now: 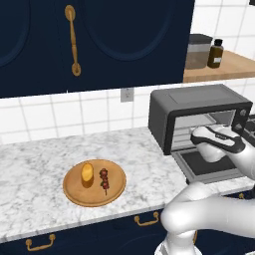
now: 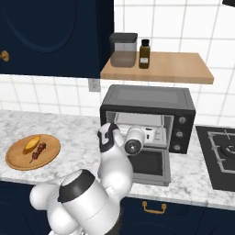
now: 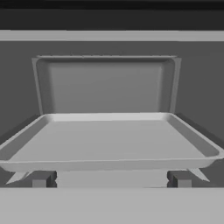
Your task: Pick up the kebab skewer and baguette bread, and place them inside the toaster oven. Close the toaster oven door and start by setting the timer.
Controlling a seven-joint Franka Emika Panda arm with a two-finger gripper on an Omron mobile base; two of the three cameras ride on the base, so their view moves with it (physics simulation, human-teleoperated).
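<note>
Pincer [image 3: 112, 186] stood wide with nothing between its fingers, and from the hand camera I looked straight into the toaster oven [image 1: 199, 117] at its bare metal tray [image 3: 109, 144], with the two dark finger tips [image 3: 40, 179] low at the tray's front edge. From the left base camera I saw, going left to right along the marble worktop [image 1: 35, 164]: a round wooden plate [image 1: 94, 183] well apart from the oven, carrying the baguette bread [image 1: 87, 173] on its left half and the kebab skewer [image 1: 104, 180] just beside it on the right, the two lying roughly parallel and apart. Further right sat the toaster oven against the tiled wall, its door [image 1: 211, 167] dropped flat toward me, and my arm's hand hung over that open door in front of the cavity. On the wooden shelf [image 2: 158, 68] above the oven stood a lidded canister [image 2: 123, 49] and a dark bottle [image 2: 144, 53]. At the far right of the worktop I saw a stove burner [image 2: 225, 149].
</note>
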